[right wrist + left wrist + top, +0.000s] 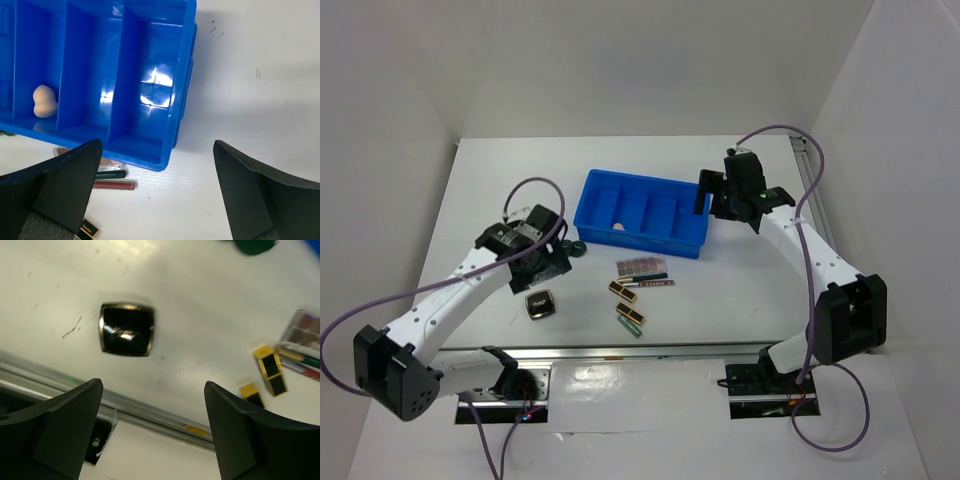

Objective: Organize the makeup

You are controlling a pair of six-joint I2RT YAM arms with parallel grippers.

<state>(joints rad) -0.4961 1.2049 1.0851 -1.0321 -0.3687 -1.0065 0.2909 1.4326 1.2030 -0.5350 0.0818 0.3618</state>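
Left pincer [152,387] released, gripping nothing, above the compact [126,329] lying on the surface [200,315] in front of the tray's left end. Right pincer [157,147] likewise released, over the tray's [182,50] right end. Sponge [44,101] inside the tray, in a compartment toward its left. Green round piece [577,246] just beside the tray's front left corner. Palette [640,266], pencils [650,283] and cases [623,292] in front of the tray.
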